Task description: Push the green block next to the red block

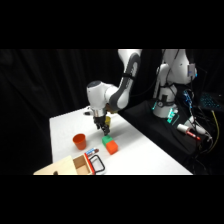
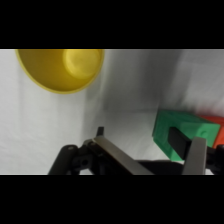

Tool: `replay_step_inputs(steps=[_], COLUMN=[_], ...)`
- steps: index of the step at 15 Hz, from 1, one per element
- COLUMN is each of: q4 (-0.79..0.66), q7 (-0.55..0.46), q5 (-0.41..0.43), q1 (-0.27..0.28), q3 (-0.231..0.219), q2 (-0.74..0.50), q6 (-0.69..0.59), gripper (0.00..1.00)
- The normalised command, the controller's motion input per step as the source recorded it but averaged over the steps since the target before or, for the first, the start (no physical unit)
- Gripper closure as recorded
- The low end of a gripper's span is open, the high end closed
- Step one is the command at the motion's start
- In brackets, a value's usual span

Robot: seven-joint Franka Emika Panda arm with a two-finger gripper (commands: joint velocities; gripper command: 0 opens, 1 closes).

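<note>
Side view shows a white bench [image 1: 145, 150] against black curtains. Farthest left of the claw [image 1: 103, 126], at the bench's near edge, sits a wooden box [image 1: 75, 166] with a red-and-white object just beside it. An orange cup [image 1: 79, 141] stands left of the claw and nearer the camera. Just below the claw lie the green block [image 1: 106, 140] and the red block [image 1: 111, 147], touching. Right of the claw, off the bench, the arm's base [image 1: 167, 107] stands among cables.

Wrist view has a yellow cup [image 2: 62, 67] at upper left; the green block [image 2: 187, 131] sits by the right finger [image 2: 195, 156], the red block [image 2: 216, 131] beyond. The claw stands open, holding nothing.
</note>
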Motion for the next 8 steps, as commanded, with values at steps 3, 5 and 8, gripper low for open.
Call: replay_step_inputs(steps=[3,5,8], q4=[-0.15,-0.12,-0.10], q7=[0.30,0.27,0.19], q5=[-0.236,-0.256,-0.161], q1=[0.208,0.175,0.111], q3=[-0.142,-0.107,-0.038], q2=[-0.49,-0.45,-0.42], q6=[-0.29,-0.29,-0.30], gripper=[0.00,0.00,0.00])
